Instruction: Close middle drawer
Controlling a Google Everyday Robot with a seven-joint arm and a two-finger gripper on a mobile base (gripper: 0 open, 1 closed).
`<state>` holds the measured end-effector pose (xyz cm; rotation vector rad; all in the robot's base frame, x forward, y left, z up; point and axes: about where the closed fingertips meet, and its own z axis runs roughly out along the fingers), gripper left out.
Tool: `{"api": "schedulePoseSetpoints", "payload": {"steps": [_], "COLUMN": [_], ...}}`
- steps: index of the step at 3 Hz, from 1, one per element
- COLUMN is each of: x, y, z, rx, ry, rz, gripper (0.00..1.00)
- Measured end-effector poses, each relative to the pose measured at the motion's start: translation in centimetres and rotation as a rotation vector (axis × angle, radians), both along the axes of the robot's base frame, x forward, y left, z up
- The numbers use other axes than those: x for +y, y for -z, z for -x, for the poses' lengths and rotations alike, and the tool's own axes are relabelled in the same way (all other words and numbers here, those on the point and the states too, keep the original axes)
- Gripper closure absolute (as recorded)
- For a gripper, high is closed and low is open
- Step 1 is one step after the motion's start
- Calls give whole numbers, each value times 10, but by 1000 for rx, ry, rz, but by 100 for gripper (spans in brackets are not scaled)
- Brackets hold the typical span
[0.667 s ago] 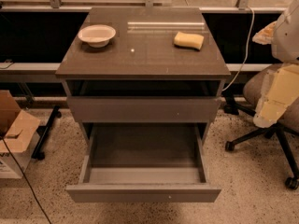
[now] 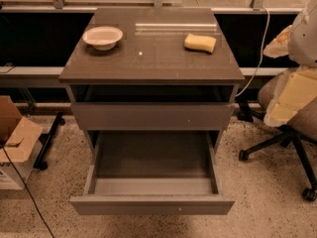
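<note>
The middle drawer [image 2: 152,205] is pulled far out at the bottom of the grey-brown cabinet [image 2: 148,58]. Its flat handleless front carries a tiny pale dot. Its lighter grey inner walls and bare floor show, and it holds nothing. Above it a slightly narrower drawer front [image 2: 151,116] stands nearly flush, with a dark gap under the cabinet top. My gripper is in view. White and cream rounded parts [image 2: 297,68] fill the right edge, beside the cabinet.
A white bowl [image 2: 102,36] and a yellow sponge [image 2: 200,42] sit on the cabinet top. An office chair base with castors [image 2: 282,148] stands at the right. An open cardboard box [image 2: 15,143] and a cable lie at the left on the speckled floor.
</note>
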<state>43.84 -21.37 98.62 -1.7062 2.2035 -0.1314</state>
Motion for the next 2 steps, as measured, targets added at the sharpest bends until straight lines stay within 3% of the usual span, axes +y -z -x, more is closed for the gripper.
{"api": "schedulePoseSetpoints", "payload": {"steps": [2], "x": [16], "y": [58], "z": [1], "rx": [64], "ry": [-60], "rz": [-17], "gripper": [74]}}
